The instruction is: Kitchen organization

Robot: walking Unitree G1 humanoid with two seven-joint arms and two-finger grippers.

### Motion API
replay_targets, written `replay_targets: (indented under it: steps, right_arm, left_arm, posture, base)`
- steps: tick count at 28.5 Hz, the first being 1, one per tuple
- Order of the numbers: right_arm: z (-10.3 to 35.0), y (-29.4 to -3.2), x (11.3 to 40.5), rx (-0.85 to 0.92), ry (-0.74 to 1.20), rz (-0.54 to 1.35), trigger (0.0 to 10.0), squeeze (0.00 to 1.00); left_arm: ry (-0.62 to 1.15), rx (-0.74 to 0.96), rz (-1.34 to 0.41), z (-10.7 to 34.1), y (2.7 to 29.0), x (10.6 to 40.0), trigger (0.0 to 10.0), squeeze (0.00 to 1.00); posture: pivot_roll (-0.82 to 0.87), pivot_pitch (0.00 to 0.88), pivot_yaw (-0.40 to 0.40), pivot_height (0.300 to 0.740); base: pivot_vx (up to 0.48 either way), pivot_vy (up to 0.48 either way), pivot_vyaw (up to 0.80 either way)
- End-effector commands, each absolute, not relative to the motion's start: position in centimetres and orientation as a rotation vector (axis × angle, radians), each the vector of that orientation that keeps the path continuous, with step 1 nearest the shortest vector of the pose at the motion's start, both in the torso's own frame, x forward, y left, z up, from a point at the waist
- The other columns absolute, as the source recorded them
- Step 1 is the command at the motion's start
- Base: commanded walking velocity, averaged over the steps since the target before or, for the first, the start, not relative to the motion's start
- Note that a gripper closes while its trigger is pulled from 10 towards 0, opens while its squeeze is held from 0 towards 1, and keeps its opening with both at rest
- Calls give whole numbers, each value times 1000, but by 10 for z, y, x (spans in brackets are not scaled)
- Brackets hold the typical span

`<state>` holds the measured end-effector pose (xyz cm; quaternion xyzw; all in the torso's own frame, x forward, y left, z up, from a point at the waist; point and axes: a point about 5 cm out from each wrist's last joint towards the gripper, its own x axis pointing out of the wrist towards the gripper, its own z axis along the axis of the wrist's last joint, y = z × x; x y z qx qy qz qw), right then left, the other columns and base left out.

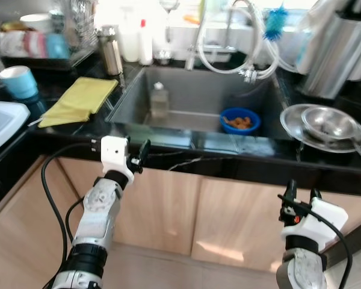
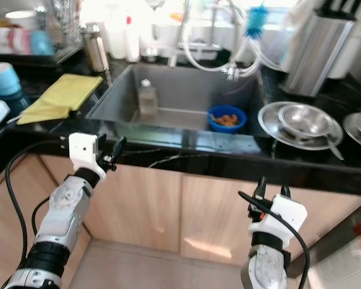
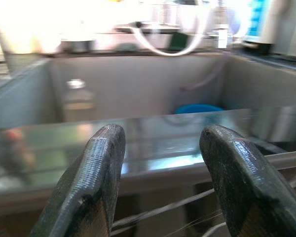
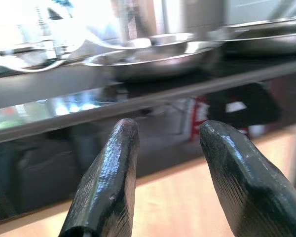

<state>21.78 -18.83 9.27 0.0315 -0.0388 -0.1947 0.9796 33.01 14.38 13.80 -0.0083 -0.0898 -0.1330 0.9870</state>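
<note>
My sink (image 1: pixel 186 90) holds a blue bowl (image 1: pixel 240 120) of orange scraps and a clear bottle (image 1: pixel 159 100) standing upright near its back left. Steel bowls (image 1: pixel 325 123) sit stacked on the table to its right. My left tool (image 1: pixel 139 158) and right tool (image 1: pixel 301 195) are about level with the table edge, fingers apart, holding nothing.

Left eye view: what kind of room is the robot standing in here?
Most likely a home kitchen. A steel sink is set in a dark counter, with a tap above it, metal bowls beside it and wooden cabinets below.
</note>
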Motion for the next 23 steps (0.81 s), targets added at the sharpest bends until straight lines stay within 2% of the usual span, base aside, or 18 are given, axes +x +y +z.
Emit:
replay_targets:
  steps: [1, 9, 17, 23]
  right_arm:
    - [92, -183, 219, 106, -71, -406, 10000, 0]
    - [93, -184, 220, 105, -78, -405, 10000, 0]
    - [95, -184, 220, 104, -89, -409, 10000, 0]
    - [95, -184, 222, 112, -89, -406, 10000, 0]
  left_arm:
    - [-193, -21, -277, 143, 142, 331, 10000, 0]
    - [-197, -22, -274, 143, 142, 332, 10000, 0]
    - [-189, -33, -270, 143, 142, 332, 10000, 0]
    - [-193, -36, -269, 146, 141, 333, 10000, 0]
  posture:
    - [94, 40, 2, 740]
    - [95, 38, -1, 740]
    - [96, 37, -3, 740]
    - [99, 35, -4, 740]
  base:
    - [0, 0, -725]
    - [0, 0, -706]
    - [0, 0, 0]
    - [0, 272, 0]
